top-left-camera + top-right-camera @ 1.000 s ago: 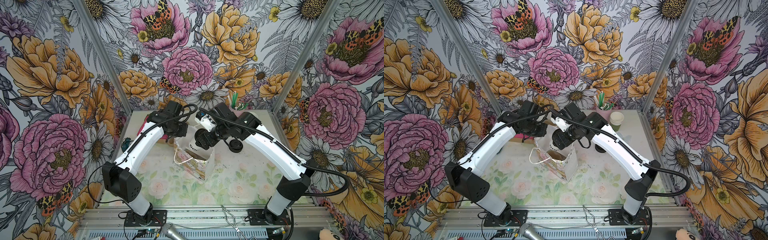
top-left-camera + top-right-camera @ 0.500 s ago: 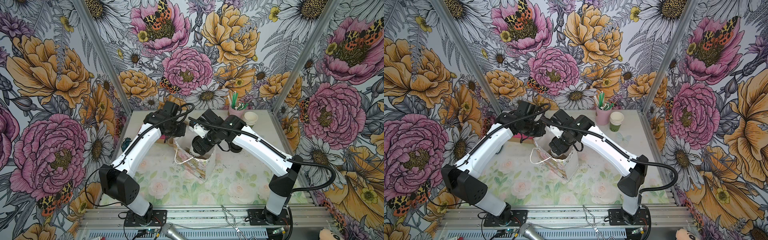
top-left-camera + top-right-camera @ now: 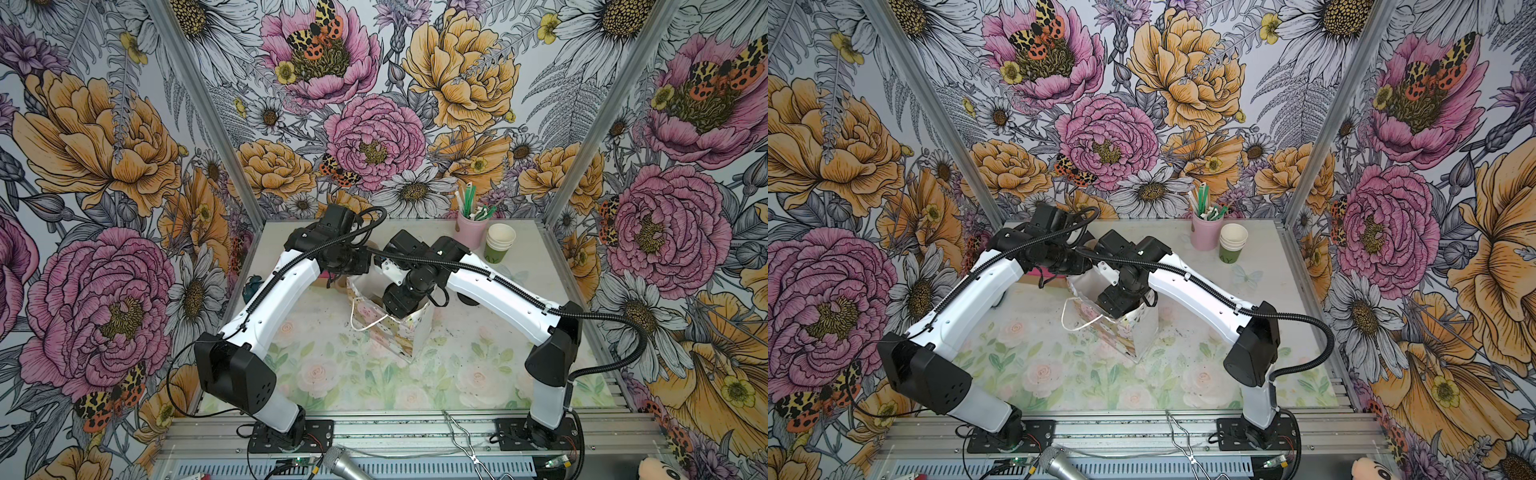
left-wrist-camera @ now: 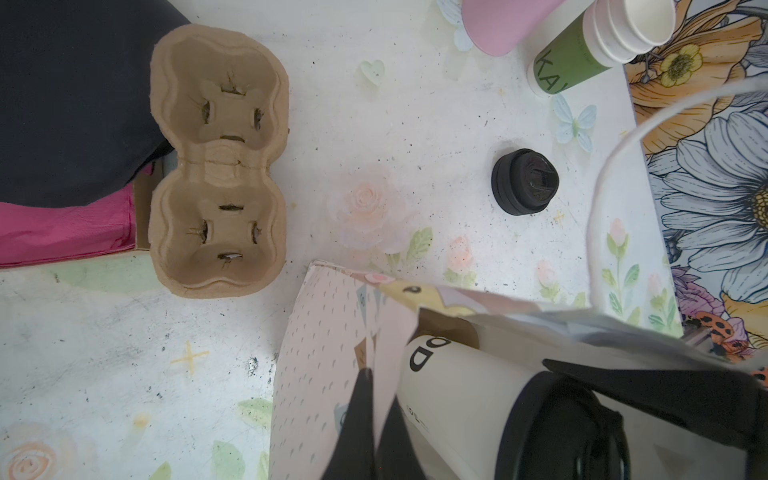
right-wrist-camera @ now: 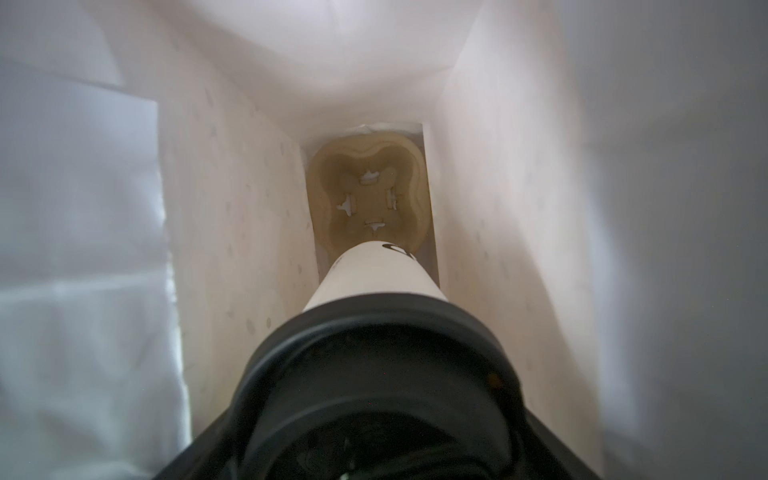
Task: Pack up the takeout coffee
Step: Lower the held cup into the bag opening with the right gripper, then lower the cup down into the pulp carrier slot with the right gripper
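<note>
The takeout coffee (image 4: pixel 457 386), a whitish paper cup with dark letters and a black lid (image 5: pixel 374 353), hangs inside the pink patterned paper bag (image 3: pixel 399 332). My right gripper (image 5: pixel 374 415) reaches down into the bag's mouth and is shut on the cup at its lid. A brown pulp carrier (image 5: pixel 370 199) lies on the bag's floor, and the cup's base hides the carrier's nearer pocket. Whether the cup touches it I cannot tell. My left gripper (image 4: pixel 374 374) is shut on the bag's top edge (image 4: pixel 324 332) and holds it open. In both top views the right gripper (image 3: pixel 1121 299) hides the cup.
A second, empty pulp carrier (image 4: pixel 220 162) lies on the table behind the bag, beside pink napkins (image 4: pixel 62 232). A loose black lid (image 4: pixel 523 180) sits to the right. A stack of green-bottomed cups (image 3: pixel 498 243) and a pink straw holder (image 3: pixel 471 226) stand at the back right.
My right arm has lowered the cup into the bag's mouth. The left gripper has kept its hold on the bag's edge.
</note>
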